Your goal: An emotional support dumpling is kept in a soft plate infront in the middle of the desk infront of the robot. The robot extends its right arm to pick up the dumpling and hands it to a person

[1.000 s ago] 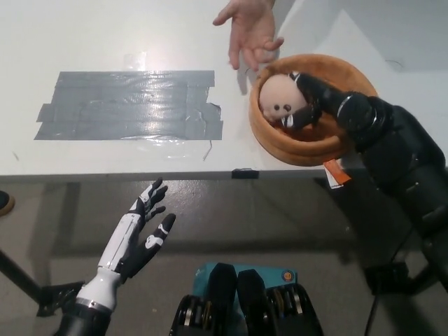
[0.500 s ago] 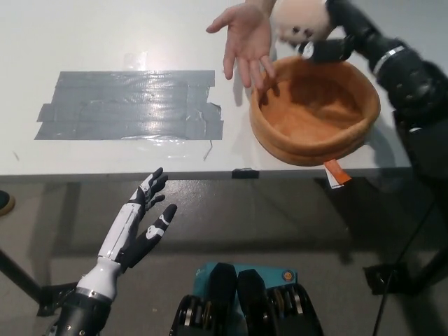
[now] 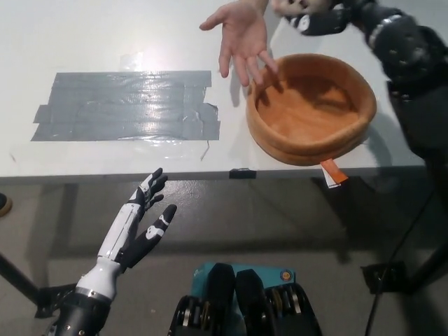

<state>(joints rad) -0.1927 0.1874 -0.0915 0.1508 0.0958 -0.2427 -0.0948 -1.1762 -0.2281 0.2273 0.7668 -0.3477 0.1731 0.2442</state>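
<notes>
Nearest: white left hand (image 3: 136, 227) idle below the desk edge at lower left, fingers spread, holding nothing, same place and pose as half a second ago.

On the white desk (image 3: 105, 42): patch of grey tape strips (image 3: 126, 105) at left, untouched. At right near the front edge, soft orange plate (image 3: 311, 108), now empty, bare inside showing; orange tag (image 3: 332, 173) sticking out at its front rim. A second ago the dumpling sat inside it under the black hand; half a second ago already lifted clear above the far rim.

Beyond the plate: person's hand (image 3: 241, 35) palm up, fingers spread, fingertips just over the plate's left rim, a little further open toward the robot than before.

Farthest: black right hand (image 3: 318, 17) up at the top edge, arm running back along the right side. Fingers curled around the plush dumpling (image 3: 290, 7), only a pale sliver of it left in frame, rest cropped off the top. Higher and further out than half a second ago, just beside the person's wrist.

Meaning: pick-up done, plate cleared, handover stage reached. Dumpling not yet on the palm; release still to come, probably needs a short shift left and down onto the waiting palm. Exact grip hard to read, mostly out of frame.
</notes>
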